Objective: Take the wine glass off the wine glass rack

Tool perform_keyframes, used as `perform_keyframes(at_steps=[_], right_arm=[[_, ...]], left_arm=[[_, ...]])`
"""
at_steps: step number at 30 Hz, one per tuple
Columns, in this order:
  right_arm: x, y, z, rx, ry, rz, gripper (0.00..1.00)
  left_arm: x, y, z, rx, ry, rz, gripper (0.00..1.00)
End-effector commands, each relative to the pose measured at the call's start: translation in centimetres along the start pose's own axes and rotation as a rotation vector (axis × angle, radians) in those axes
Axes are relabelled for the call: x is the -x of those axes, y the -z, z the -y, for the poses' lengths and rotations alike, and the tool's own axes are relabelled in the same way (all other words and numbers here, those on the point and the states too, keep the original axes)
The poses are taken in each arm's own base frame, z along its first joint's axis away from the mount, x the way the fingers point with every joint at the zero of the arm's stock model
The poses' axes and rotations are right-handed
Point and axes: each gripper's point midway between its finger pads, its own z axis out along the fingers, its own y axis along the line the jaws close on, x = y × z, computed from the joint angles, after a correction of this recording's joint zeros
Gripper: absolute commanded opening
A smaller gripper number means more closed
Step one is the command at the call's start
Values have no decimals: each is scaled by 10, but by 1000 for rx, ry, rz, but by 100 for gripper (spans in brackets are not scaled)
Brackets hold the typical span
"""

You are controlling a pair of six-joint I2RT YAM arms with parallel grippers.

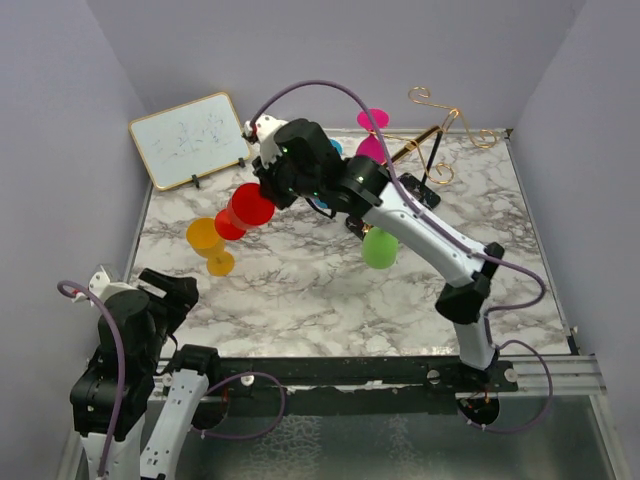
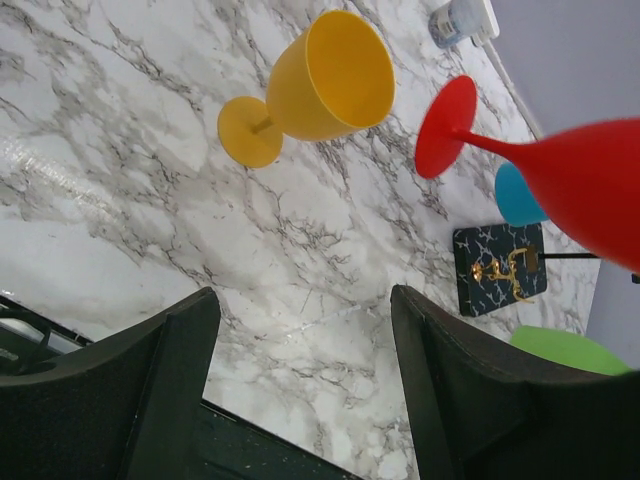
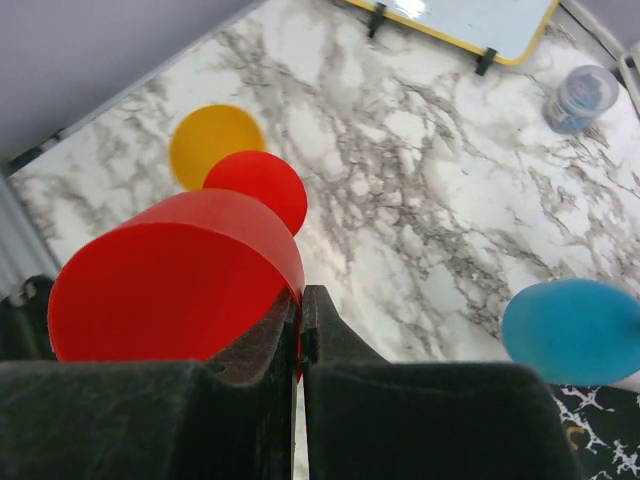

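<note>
1. The right claw [image 3: 300,305] is pinched fully together on the rim wall of the red plastic wine glass [image 3: 170,285]. The glass hangs in the air tipped on its side, with its foot pointing away from the arm.
2. That glass is over the rear-left part of the white marble-patterned counter [image 1: 300,290]. It is well apart from the thin gold wire wine glass rack [image 2: 500,265], whose black base sits at the back right.
3. The lift-off looks done to me. What seems left is to lower the glass and let it go, perhaps near the yellow plastic wine glass [image 2: 325,80], which stands upright on the counter.
4. A pink glass [image 1: 372,120], a blue glass [image 2: 518,195] and a green glass [image 1: 380,248] are around the rack. I cannot tell whether each one hangs on it.
5. The left claw [image 2: 303,300] is spread wide and holds nothing. It is raised by the counter's near-left edge.
</note>
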Motion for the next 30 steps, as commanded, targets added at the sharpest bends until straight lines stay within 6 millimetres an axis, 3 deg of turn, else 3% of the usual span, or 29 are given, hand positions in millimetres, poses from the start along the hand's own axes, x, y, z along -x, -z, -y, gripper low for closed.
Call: perform_keyframes(at_steps=[1, 6, 11, 20, 30], right_arm=[[-24, -55, 23, -7, -14, -103, 1], [-35, -86, 51, -76, -35, -109, 1], [-53, -104, 57, -87, -37, -147, 1], [-69, -119, 44, -19, -59, -174, 1], [-105, -149, 16, 63, -60, -248, 1]], left_arm=[[20, 2, 13, -9, -45, 52, 72], [32, 2, 26, -8, -87, 52, 72], [34, -1, 35, -29, -99, 43, 72], [26, -3, 35, -56, -90, 30, 72], [17, -5, 28, -54, -98, 9, 72]])
